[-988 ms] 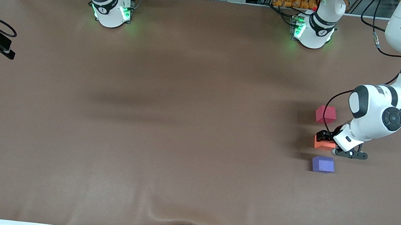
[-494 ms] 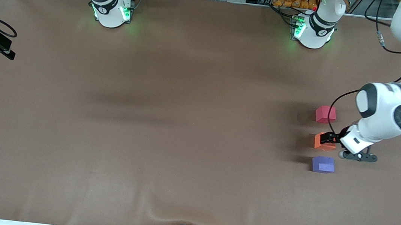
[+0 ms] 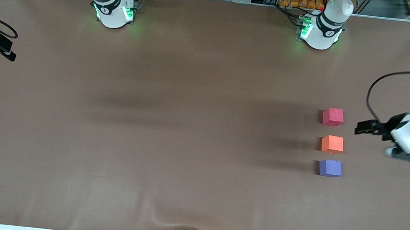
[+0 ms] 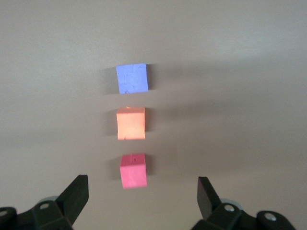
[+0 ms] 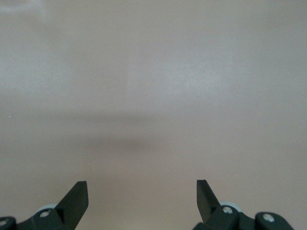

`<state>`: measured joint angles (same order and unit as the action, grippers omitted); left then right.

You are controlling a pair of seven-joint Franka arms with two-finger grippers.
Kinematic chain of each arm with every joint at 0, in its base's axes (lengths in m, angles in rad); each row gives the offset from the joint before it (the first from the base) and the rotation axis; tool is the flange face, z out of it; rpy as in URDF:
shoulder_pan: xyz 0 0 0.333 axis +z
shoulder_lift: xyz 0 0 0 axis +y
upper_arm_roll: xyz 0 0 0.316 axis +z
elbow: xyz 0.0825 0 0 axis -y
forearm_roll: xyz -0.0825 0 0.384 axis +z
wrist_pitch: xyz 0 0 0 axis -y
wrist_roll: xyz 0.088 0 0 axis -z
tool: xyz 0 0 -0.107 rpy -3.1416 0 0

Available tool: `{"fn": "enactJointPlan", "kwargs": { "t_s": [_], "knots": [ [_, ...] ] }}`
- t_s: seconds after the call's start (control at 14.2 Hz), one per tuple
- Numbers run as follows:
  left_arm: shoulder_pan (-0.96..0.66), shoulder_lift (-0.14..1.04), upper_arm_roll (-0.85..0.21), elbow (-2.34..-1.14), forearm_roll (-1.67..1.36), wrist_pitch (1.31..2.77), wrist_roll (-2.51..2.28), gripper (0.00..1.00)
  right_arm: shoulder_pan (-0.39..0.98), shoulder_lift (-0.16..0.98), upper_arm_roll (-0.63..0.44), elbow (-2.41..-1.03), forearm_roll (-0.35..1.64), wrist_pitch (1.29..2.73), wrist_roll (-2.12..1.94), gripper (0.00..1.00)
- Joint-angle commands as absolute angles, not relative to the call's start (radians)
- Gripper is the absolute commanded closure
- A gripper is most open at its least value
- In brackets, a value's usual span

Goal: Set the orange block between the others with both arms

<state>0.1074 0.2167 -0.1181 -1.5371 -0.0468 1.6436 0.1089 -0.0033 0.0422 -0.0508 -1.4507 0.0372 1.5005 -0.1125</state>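
**Ana:** Orange block sits on the bench, in line between the pinkish-red cube and the purple-blue cube. It is apart from both, with a small gap on each side, near the left arm's end. The red one lies farthest from the front camera, the purple one nearest.

**Ben:** So from how they lie, I'd judge the placing is done. Who holds it?

**Ana:** Nobody. The left gripper hangs over bare bench beside the row, toward the bench edge, fingers spread wide and empty. Its wrist view looks down on all three cubes.

**Ben:** And the right gripper?

**Ana:** It waits over bare bench at the right arm's end, well apart from the cubes, fingers apart too, nothing between them.

**Ben:** If the block needed nudging, how would it handle?

**Ana:** It looks like matte foam, so I'd guess light, a bit squashy and not slippery. I'd take it from above across two opposite flat sides, the ones not facing its neighbours, so the fingers stay out of the gaps. A gentle squeeze should do; too much would dent it, and it is light enough to slide if bumped.
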Motion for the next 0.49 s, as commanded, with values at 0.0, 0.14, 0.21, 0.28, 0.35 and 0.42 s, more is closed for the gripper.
{"fn": "enactJointPlan", "kwargs": {
  "t_s": [0.0, 0.14, 0.21, 0.28, 0.35, 0.42],
  "knots": [
    [0.117, 0.245, -0.129, -1.399, 0.0, 1.507, 0.097, 0.0, 0.005, 0.044, -0.055, -1.447, 0.041, 1.503, -0.123, 0.0],
    [0.117, 0.151, -0.15, -1.423, 0.021, 1.496, 0.056, 0.0, 0.005, 0.044, -0.055, -1.447, 0.041, 1.503, -0.123, 0.0],
    [0.127, 0.115, -0.158, -1.455, 0.011, 1.496, 0.034, 0.0, 0.005, 0.044, -0.054, -1.447, 0.041, 1.503, -0.123, 0.0],
    [0.129, 0.092, -0.16, -1.468, -0.001, 1.496, 0.035, 0.0, 0.005, 0.044, -0.055, -1.447, 0.041, 1.503, -0.123, 0.0],
    [0.12, 0.068, -0.16, -1.483, -0.008, 1.496, 0.032, 0.0, 0.005, 0.044, -0.054, -1.447, 0.041, 1.503, -0.123, 0.0],
    [0.109, 0.04, -0.152, -1.515, -0.009, 1.5, 0.029, 0.0, 0.005, 0.044, -0.054, -1.447, 0.041, 1.503, -0.123, 0.0]
  ]
}}
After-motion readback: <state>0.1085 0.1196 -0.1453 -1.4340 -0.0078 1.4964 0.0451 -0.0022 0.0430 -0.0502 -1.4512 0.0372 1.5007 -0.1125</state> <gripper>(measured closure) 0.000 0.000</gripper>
